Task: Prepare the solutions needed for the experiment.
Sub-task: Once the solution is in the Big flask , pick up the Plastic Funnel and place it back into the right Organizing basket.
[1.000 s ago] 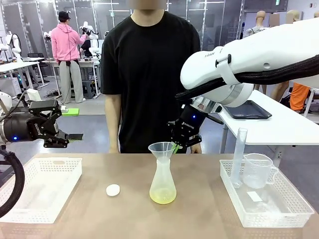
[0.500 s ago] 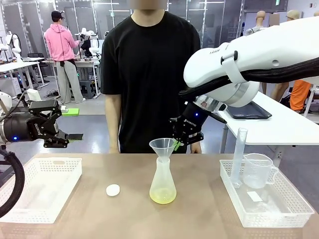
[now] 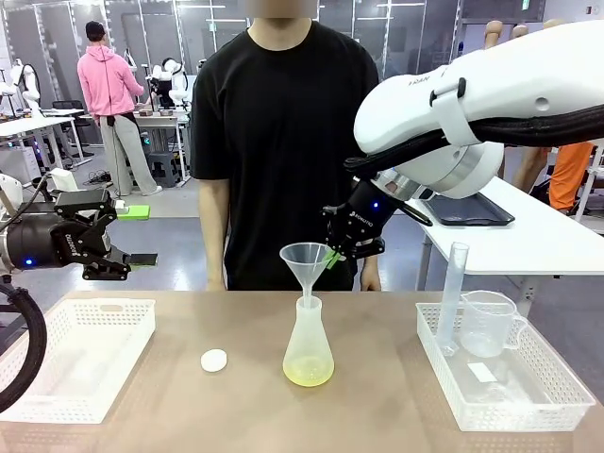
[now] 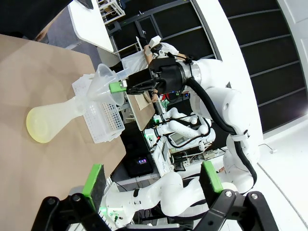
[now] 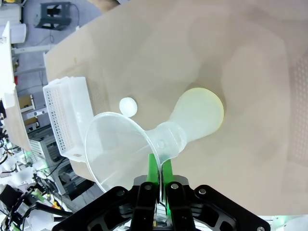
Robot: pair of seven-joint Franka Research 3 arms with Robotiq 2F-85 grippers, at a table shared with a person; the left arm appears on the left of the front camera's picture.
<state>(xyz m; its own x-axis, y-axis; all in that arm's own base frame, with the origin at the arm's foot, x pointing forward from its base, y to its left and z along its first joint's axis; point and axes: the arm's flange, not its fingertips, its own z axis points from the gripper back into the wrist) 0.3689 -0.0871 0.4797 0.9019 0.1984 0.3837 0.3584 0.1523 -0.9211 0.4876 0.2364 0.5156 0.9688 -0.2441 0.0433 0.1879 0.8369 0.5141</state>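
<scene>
A frosted conical flask [image 3: 309, 344] stands mid-table with a shallow pale yellow-green layer of solution [image 3: 309, 376] at its bottom. A clear funnel [image 3: 307, 260] hangs over the neck, its stem just at the mouth. My right gripper [image 3: 332, 256] is shut on the funnel's rim. The right wrist view looks down on the funnel [image 5: 120, 149], the flask [image 5: 192, 115] and the solution [image 5: 204, 108], with the right gripper [image 5: 159, 168] pinching the rim. My left gripper [image 3: 137, 236] hovers open at the far left, well off the flask; in its own view the gripper [image 4: 153, 178] holds nothing.
A small white round cap [image 3: 214, 360] lies left of the flask. A white basket [image 3: 104, 304] sits at the table's left. Another basket [image 3: 510, 396] at the right holds a measuring cylinder [image 3: 453, 297] and a beaker [image 3: 489, 323]. A person stands at the far edge.
My right gripper has risen a little with the funnel, drawing its stem up out of the flask's neck. The left arm, flask and cap have not moved.
</scene>
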